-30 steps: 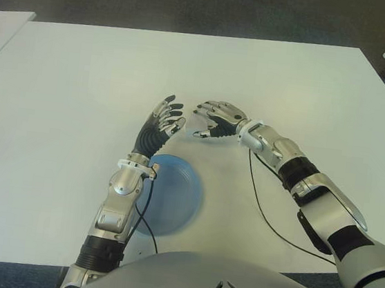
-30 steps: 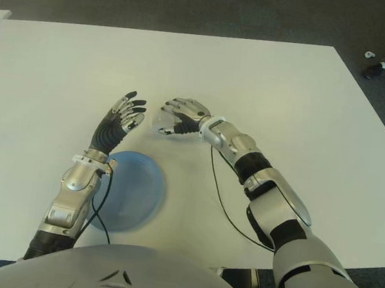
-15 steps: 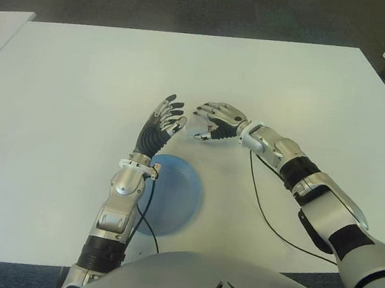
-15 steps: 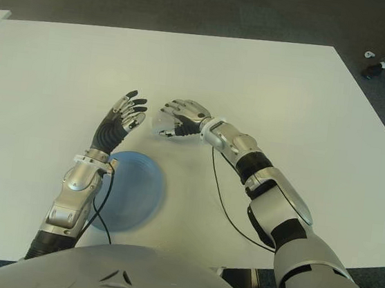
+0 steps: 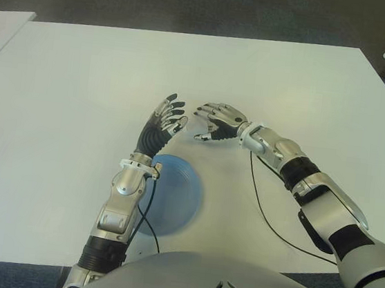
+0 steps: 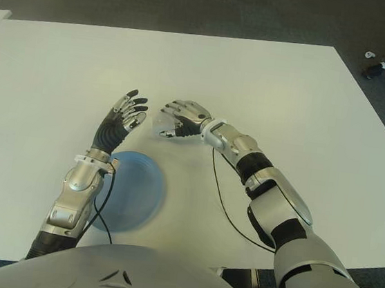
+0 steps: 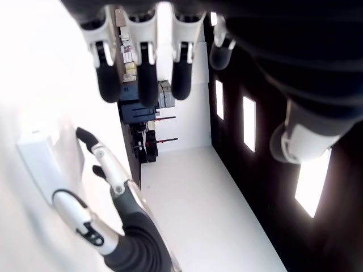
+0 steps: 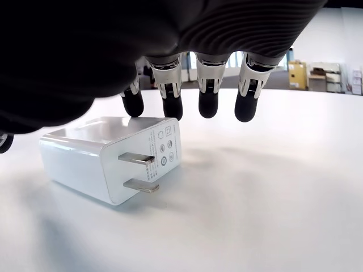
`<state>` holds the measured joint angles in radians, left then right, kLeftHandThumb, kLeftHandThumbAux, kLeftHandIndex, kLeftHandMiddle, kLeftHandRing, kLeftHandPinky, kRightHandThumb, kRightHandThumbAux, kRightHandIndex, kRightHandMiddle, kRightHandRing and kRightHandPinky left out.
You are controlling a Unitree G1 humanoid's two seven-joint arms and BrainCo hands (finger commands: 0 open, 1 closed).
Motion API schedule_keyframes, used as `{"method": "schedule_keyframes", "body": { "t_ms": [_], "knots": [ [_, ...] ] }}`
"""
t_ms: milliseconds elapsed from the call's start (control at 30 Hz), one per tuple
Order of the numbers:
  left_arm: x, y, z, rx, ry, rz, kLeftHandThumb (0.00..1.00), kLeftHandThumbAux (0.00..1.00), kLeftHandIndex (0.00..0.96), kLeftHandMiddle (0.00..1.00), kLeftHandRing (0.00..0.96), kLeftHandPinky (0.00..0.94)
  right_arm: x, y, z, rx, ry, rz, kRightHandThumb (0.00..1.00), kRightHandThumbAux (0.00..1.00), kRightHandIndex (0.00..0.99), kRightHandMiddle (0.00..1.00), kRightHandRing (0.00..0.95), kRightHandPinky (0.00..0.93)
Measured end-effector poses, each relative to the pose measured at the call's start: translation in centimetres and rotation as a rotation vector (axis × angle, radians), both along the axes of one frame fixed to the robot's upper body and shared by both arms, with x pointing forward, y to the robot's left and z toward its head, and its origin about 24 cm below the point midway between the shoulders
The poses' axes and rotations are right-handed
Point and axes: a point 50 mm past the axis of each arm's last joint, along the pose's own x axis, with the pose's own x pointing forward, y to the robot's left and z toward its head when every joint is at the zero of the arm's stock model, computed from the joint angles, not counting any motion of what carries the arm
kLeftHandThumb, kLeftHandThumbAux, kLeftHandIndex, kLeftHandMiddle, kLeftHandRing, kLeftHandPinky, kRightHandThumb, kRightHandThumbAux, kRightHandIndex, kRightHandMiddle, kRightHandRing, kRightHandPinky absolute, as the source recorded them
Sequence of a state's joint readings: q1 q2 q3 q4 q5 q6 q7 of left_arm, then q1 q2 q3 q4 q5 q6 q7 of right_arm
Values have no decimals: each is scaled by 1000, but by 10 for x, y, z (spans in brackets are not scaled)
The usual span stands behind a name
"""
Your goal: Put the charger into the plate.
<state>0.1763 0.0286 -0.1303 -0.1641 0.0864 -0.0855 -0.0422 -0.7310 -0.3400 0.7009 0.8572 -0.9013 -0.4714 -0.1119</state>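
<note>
White table bears charger under right hand, fingers spread, empty.

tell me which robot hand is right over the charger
The right robot hand: its fingers arch over the white charger lying on the table, not gripping it. The left robot hand is open beside it, beyond the blue plate.

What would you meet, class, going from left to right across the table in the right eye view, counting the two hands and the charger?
left hand → charger → right hand
</note>
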Motion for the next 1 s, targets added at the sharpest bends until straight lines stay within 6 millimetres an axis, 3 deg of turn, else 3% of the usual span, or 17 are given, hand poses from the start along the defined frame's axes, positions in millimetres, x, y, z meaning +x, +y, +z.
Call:
{"method": "schedule_keyframes", "body": {
  "t_ms": [1000],
  "knots": [
    [-2, -1, 5, 6, 1, 6, 2, 528, 0, 189, 228, 250, -3, 1, -5, -24, -10, 17, 355, 123, 0, 0, 0, 0]
  ]
}}
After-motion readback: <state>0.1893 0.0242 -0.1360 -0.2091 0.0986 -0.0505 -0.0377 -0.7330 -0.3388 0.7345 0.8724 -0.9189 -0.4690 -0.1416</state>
